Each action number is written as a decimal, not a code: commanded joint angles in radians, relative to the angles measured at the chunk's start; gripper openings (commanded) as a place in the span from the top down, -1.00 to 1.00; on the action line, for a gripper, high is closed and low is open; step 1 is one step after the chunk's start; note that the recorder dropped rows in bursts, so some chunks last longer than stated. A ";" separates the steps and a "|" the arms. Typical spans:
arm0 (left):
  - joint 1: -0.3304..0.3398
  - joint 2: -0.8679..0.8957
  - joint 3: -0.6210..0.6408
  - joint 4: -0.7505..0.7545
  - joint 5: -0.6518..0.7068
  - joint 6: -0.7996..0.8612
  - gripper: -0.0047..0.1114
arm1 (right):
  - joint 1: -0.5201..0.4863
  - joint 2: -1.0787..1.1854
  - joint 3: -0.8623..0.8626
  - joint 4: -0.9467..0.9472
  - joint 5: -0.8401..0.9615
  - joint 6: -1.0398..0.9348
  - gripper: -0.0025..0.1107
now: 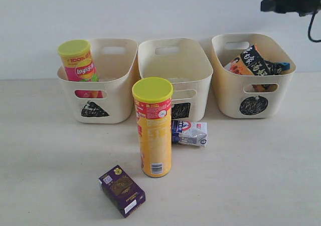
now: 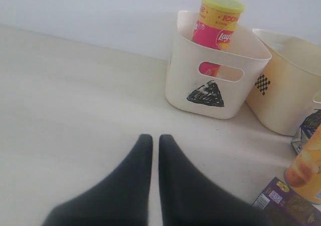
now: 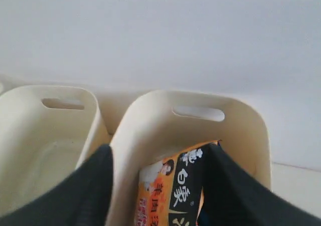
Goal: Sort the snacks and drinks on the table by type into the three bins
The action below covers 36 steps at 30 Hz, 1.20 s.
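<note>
Left claw (image 2: 155, 142): fingers pressed together, pinching nothing; not seen in the exterior view.
Right claw (image 3: 160, 153): spread wide over the circle bin (image 1: 253, 93); its tips are in view.
Circle bin: right of frame; holds the orange-black noodle packet (image 1: 251, 60); the blue corner beside it is hard to make out.
Triangle bin (image 1: 100, 93): left; the pink chip tube (image 1: 77, 63) stands inside, its base hidden.
Square bin (image 1: 173, 68): centre; its mark is partly hidden by the upright yellow chip tube (image 1: 153, 131).
White-blue pouch (image 1: 191, 133): partly behind that tube.
Purple box (image 1: 122, 190): lower centre-left.

Pink tube (image 1: 77, 63) in triangle bin (image 1: 114, 104), noodle packets (image 1: 253, 60) in circle bin (image 1: 228, 93); yellow tube (image 1: 153, 131), pouch (image 1: 190, 132), purple box (image 1: 122, 190) outside
</note>
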<state>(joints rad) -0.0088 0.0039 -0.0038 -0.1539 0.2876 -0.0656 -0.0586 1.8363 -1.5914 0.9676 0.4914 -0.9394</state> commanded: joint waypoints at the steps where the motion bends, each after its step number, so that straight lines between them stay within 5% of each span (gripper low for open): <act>1: -0.001 -0.004 0.004 0.005 0.000 -0.005 0.84 | -0.002 -0.096 -0.008 -0.015 0.129 0.000 0.74; 2: -0.001 -0.004 0.004 0.005 0.000 -0.005 0.84 | -0.002 -0.118 -0.008 -0.015 0.202 0.000 0.96; 8: -0.001 -0.004 0.004 0.005 0.000 -0.005 0.84 | -0.002 -0.255 0.108 -0.024 0.311 0.125 0.96; 15: -0.001 -0.004 0.004 0.005 0.000 -0.005 0.84 | -0.002 -0.566 0.565 -0.049 -0.165 0.250 0.96; 23: -0.001 -0.004 0.004 0.005 0.000 -0.005 0.84 | -0.002 -0.878 0.978 0.183 -0.720 0.380 0.96; 26: -0.001 -0.004 0.004 0.005 0.000 -0.005 0.84 | -0.002 -1.001 1.096 -0.047 -0.786 0.595 0.96; 32: -0.001 -0.004 0.004 0.005 0.000 -0.005 0.84 | -0.002 -1.200 1.242 -0.861 -0.780 1.165 0.96; 36: -0.001 -0.004 0.004 0.005 0.000 -0.005 0.84 | -0.002 -1.280 1.333 -1.103 -0.772 1.344 0.96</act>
<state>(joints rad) -0.0088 0.0039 -0.0038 -0.1539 0.2876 -0.0656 -0.0586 0.6031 -0.3143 0.0625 -0.2868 0.2826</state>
